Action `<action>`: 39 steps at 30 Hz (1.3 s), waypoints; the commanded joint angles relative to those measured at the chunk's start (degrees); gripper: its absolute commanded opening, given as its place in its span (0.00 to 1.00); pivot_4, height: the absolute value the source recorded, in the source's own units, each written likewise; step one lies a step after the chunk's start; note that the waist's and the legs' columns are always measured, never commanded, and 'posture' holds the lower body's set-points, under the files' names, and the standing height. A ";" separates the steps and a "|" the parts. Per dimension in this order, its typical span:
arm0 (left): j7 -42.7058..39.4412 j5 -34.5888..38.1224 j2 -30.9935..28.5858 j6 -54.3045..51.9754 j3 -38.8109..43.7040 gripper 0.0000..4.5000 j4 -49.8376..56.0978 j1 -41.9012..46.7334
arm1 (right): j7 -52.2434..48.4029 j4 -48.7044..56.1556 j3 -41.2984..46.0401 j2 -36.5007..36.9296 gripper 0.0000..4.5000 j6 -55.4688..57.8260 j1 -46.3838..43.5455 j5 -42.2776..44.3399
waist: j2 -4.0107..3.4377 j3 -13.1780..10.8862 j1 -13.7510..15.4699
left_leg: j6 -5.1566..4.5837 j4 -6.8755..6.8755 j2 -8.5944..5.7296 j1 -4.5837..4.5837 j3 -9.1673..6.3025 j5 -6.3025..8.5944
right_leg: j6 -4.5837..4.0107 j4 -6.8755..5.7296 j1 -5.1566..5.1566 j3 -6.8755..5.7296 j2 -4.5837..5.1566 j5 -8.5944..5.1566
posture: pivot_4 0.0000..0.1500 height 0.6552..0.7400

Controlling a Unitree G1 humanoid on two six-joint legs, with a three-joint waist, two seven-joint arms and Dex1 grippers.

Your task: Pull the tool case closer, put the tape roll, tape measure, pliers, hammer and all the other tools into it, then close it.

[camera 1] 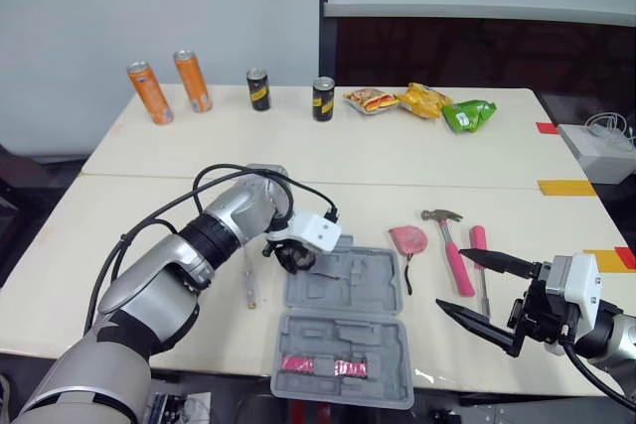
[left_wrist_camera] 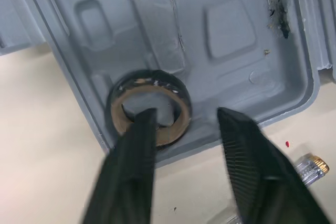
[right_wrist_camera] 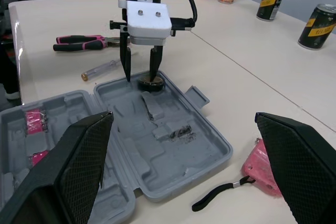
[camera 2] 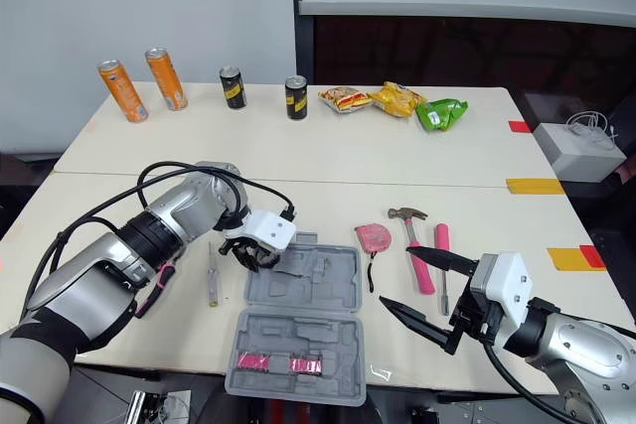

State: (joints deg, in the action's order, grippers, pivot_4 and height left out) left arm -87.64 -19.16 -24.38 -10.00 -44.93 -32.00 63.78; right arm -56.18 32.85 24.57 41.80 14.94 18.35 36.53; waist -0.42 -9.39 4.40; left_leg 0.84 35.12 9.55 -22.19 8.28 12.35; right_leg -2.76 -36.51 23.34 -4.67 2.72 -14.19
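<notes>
Now: roll (left_wrist_camera: 149, 115) in the open case (camera 1: 343, 330), left pincer (left_wrist_camera: 186, 113) over it.
Case lies open at the worktop's (camera 1: 328, 146) front edge, with the roll in the far-left corner of its far half. Left pincer is parted and grips nothing, one finger over the roll's ring, the other beside it. Right pincer (camera 1: 450, 281), spread wide and empty, hovers near the front edge, right of the case. Hammer (camera 1: 452, 250) and tape measure (camera 1: 408, 239) lie just right of the case, pliers (right_wrist_camera: 79, 43) left of it. Bare worktop runs back to cans (camera 1: 258, 89) along the far edge.
</notes>
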 commanded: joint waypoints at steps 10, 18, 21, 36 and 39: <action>-0.90 14.19 -8.59 -9.71 18.74 0.58 14.88 -7.66 | -0.46 -0.40 -1.84 0.17 1.00 -1.21 -2.61 -0.42 | -0.38 0.23 -0.28 | 0.00 -0.03 0.01 0.04 0.02 0.00 | -0.07 -0.02 0.01 0.01 0.00 -0.04 | 1.00 1.00; 9.41 23.89 -6.28 -10.69 31.34 0.58 16.07 -21.87 | 0.11 -0.83 -3.19 -0.65 1.00 -1.30 -3.42 -0.68 | -0.51 0.31 -0.06 | -0.03 0.01 0.01 0.00 0.00 -0.02 | -0.35 -0.03 0.04 -0.03 0.02 -0.21 | 1.00 1.00; 13.53 24.38 -3.89 -6.27 33.01 0.58 12.98 -24.08 | 0.24 -1.05 -3.28 -0.68 1.00 -1.13 -3.64 -0.43 | -0.50 0.32 -0.03 | -0.04 0.04 0.00 -0.01 -0.01 -0.02 | -0.33 -0.03 0.04 -0.04 0.02 -0.19 | 1.00 1.00; 16.24 25.19 -1.51 1.22 32.54 0.19 8.10 -25.39 | 1.09 -0.60 -3.84 -0.99 1.00 -0.87 -3.13 -0.55 | -0.50 0.32 -0.14 | -0.04 0.04 0.01 0.00 -0.04 -0.02 | -0.17 -0.04 0.04 -0.05 0.01 -0.10 | 1.00 1.00; 16.38 25.06 -1.19 2.11 32.37 0.19 7.26 -25.27 | 1.32 -0.53 -3.95 -1.07 1.00 -1.02 -2.95 -0.63 | -0.49 0.32 -0.18 | -0.04 0.04 0.01 0.00 -0.04 -0.02 | -0.17 -0.05 0.04 -0.05 0.01 -0.10 | 1.00 1.00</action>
State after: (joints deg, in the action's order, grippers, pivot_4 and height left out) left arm -71.42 5.28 -25.49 -9.13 -13.23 -24.87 38.22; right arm -55.21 30.47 20.14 41.00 14.48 15.34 35.49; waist -0.91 -9.07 4.22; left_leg 0.80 35.16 9.56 -22.18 8.24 12.33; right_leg -2.93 -36.56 23.38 -4.72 2.73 -14.29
